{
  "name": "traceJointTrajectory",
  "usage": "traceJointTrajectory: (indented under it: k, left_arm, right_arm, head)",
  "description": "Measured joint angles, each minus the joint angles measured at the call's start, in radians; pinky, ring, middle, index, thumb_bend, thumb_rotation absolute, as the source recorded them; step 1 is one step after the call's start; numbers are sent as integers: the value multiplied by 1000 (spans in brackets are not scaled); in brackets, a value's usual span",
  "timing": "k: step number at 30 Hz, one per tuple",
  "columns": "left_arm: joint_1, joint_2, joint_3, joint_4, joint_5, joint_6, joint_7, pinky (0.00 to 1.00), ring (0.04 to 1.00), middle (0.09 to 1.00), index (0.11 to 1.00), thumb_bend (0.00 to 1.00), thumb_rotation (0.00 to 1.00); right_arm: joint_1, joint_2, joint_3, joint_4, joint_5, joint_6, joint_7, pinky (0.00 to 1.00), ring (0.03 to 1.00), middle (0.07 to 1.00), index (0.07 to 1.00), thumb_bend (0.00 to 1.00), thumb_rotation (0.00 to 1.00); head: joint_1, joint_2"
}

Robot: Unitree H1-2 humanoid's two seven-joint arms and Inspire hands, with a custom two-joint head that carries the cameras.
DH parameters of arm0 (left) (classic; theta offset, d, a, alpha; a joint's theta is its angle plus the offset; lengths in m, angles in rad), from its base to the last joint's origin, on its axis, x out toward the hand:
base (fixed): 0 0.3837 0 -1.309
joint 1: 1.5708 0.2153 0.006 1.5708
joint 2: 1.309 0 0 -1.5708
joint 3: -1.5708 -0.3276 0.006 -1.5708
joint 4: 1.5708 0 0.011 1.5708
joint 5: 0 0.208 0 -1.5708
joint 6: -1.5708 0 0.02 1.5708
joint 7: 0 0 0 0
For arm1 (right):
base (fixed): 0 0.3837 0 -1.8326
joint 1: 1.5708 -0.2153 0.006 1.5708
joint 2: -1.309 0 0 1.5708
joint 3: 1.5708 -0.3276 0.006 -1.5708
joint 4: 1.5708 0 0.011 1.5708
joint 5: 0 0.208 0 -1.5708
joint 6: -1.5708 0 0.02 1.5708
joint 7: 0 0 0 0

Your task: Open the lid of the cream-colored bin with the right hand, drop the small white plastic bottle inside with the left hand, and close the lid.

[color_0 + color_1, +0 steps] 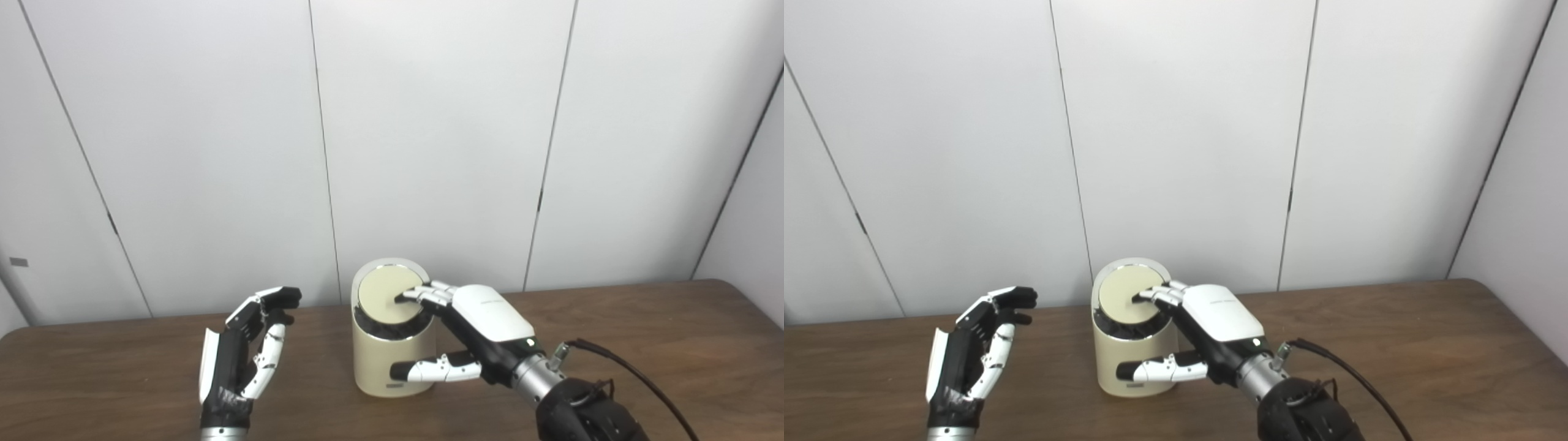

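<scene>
The cream-colored bin (380, 364) stands on the table a little left of centre. Its round lid (381, 297) is tilted, with a dark gap showing under its near edge. My right hand (490, 315) reaches in from the right, fingertips resting on the lid's right part and thumb stretched across the bin's front wall; it grips nothing. My left hand (245, 349) is held upright to the left of the bin, apart from it, fingers partly curled and empty. No small white bottle shows in either view.
The brown wooden table (661, 331) runs to a white panelled wall close behind the bin. A black cable (618, 362) loops off my right wrist over the table's right side.
</scene>
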Motion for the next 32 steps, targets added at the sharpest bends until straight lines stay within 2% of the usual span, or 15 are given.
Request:
traceJointTrajectory:
  k: [6, 13, 15, 16, 17, 18, 19, 21, 25, 28, 32]
  left_arm:
    - [0, -1, 0, 0, 0, 0, 0, 586, 676, 685, 667, 240, 620]
    - [0, -5, 0, 0, 0, 0, 0, 589, 679, 687, 669, 215, 611]
    - [1, -6, 1, 0, -1, 0, 0, 591, 682, 690, 671, 219, 606]
    - [1, -7, 2, 0, -2, 0, 0, 590, 682, 690, 672, 221, 605]
    - [2, -8, 2, 0, -2, 0, 0, 590, 682, 691, 673, 222, 605]
    - [3, -9, 3, 0, -2, 0, 0, 590, 684, 693, 675, 218, 608]
    - [4, -9, 3, 0, -2, 0, 0, 592, 687, 695, 677, 212, 610]
    - [9, -10, 3, -7, -2, 0, 0, 592, 689, 697, 678, 207, 614]
    - [23, -10, 4, -32, -2, 0, -1, 592, 690, 699, 680, 207, 629]
    - [30, -10, 6, -43, -1, 0, -1, 588, 686, 697, 680, 197, 642]
    - [38, -10, 11, -76, -1, 0, -4, 578, 675, 690, 675, 196, 603]
  right_arm:
    - [1, -6, -11, 0, 23, -4, -16, 892, 945, 890, 852, 734, 938]
    - [21, -4, -17, 0, 46, -4, -19, 852, 920, 887, 847, 729, 894]
    - [40, 5, -40, 1, 85, -16, -54, 861, 929, 911, 874, 698, 912]
    - [53, 14, -59, 3, 115, -29, -83, 856, 932, 919, 883, 618, 910]
    - [66, 24, -76, 6, 145, -52, -120, 823, 917, 906, 869, 511, 864]
    - [84, 36, -98, 19, 185, -98, -176, 752, 872, 868, 828, 362, 736]
    - [99, 52, -122, 37, 224, -149, -224, 710, 839, 842, 801, 275, 672]
    - [138, 89, -169, 76, 300, -246, -336, 672, 807, 811, 773, 208, 640]
    - [192, 128, -220, 165, 395, -397, -470, 648, 762, 770, 732, 255, 707]
    - [219, 154, -268, 209, 459, -452, -538, 670, 753, 758, 713, 310, 635]
    - [236, 161, -301, 245, 530, -528, -587, 672, 749, 751, 711, 306, 502]
  head:
    - [3, 2]
    - [6, 0]
    - [8, 2]
    - [8, 2]
    - [11, -2]
    - [12, 2]
    - [15, 0]
    - [18, 2]
    - [18, -2]
    - [20, 0]
    - [23, 8]
